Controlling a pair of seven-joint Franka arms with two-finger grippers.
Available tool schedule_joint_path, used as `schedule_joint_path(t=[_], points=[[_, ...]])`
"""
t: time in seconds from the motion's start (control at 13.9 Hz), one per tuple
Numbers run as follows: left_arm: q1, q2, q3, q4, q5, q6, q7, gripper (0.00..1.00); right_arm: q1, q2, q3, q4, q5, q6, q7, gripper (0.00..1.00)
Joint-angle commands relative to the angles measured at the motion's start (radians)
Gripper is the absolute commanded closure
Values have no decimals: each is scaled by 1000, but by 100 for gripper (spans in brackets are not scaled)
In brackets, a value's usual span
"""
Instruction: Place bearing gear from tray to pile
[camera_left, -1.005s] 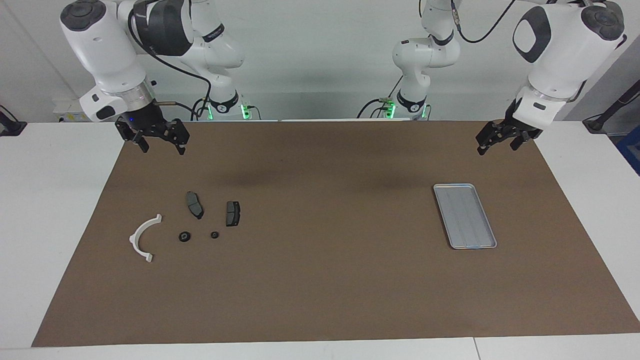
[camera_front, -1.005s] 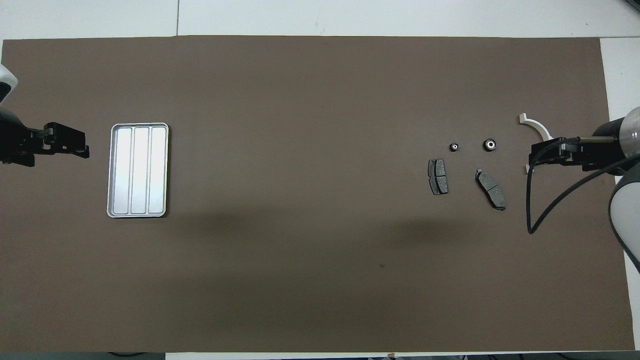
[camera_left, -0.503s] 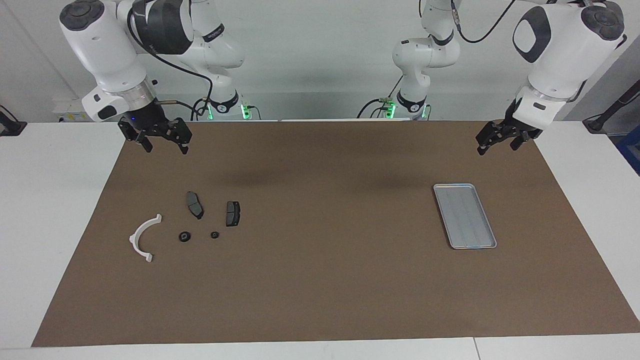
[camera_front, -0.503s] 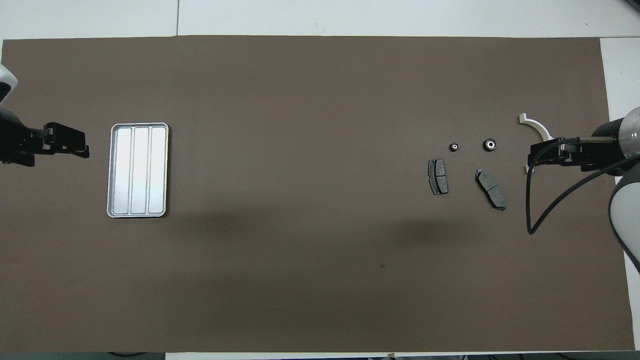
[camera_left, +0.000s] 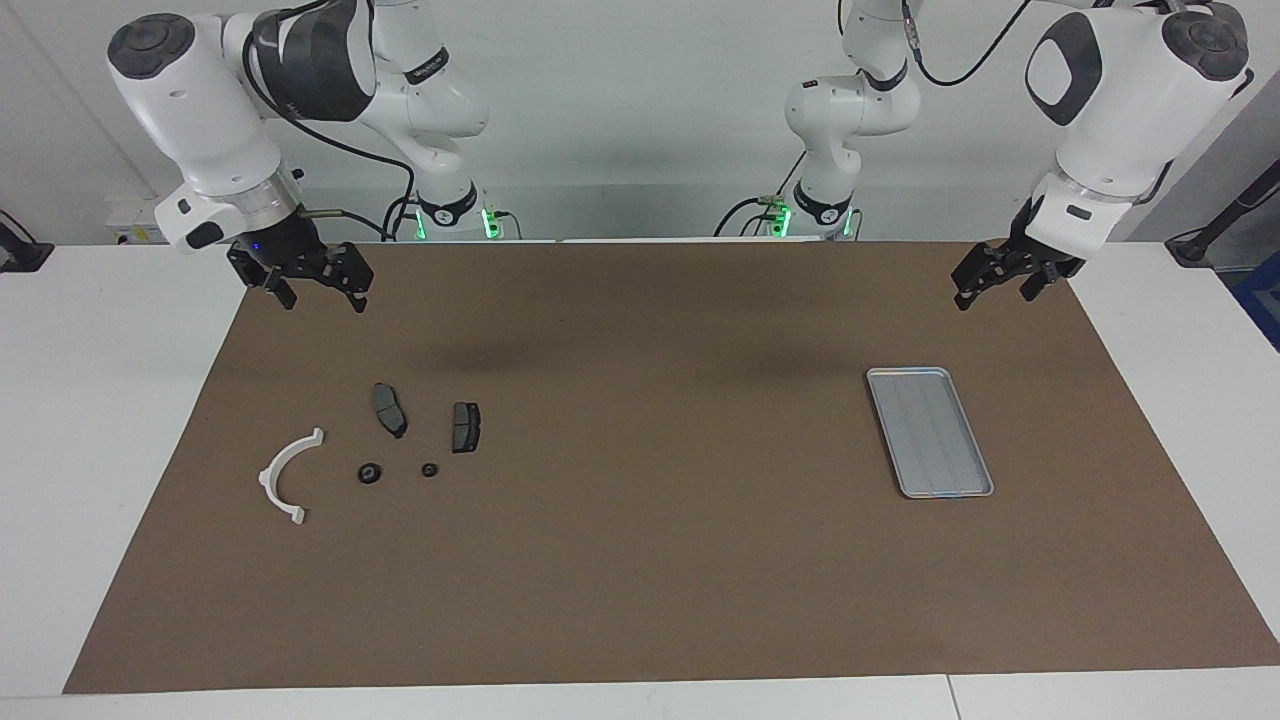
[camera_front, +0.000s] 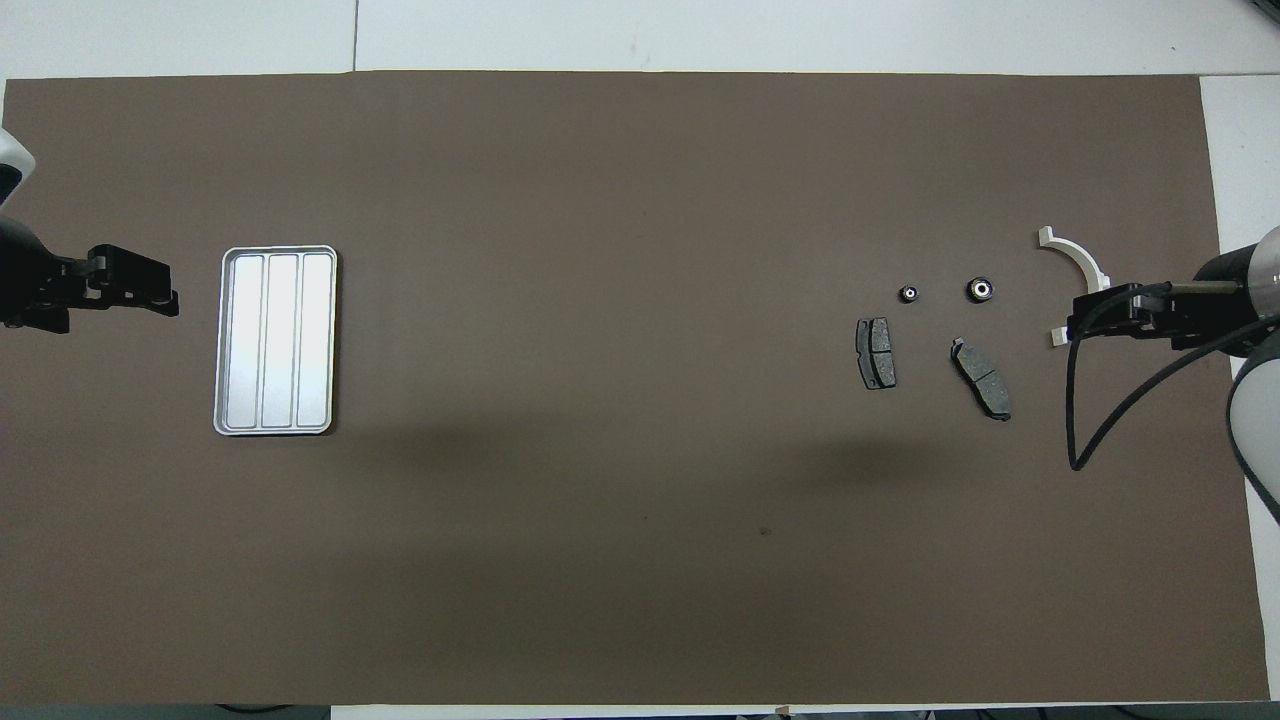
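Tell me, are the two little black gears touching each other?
Apart. In the overhead view, brown mat shows plainly between the smaller gear and the bigger gear; the facing view shows the same gap.

Tray (camera_front: 276, 340): bare silver metal, ribbed, bright sheen under the overhead light. Brown mat (camera_front: 600, 450) looked like matt paper or card, no glare; tabletop (camera_left: 80, 400) smooth white. Two brake pads (camera_front: 876, 352) (camera_front: 982, 378): dark grey, dull, grainy faces. Bracket (camera_left: 287, 476): smooth white plastic. Two bearing gears (camera_front: 981, 289) (camera_front: 909, 293): black, shiny metallic centres. Arm shells (camera_left: 190, 100) glossy white plastic.
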Motion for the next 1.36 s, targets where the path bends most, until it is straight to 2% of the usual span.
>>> schedule_joint_path(t=[0.0, 0.29, 1.15, 1.22, 1.29], points=[[5, -19, -4, -6, 2, -9, 1, 0, -2, -33, 8, -36, 26, 22, -19, 0], [5, -19, -5, -6, 2, -9, 1, 0, 37, -37, 10, -44, 26, 11, -11, 0], [5, -19, -4, -6, 2, -9, 1, 0, 32, -34, 10, -39, 26, 19, -42, 0], [5, -19, -5, -6, 2, -9, 1, 0, 55, -33, -3, -39, 26, 24, -43, 0], [5, -19, -4, -6, 2, -9, 2, 0, 126, -33, -56, -39, 26, 27, -31, 0]])
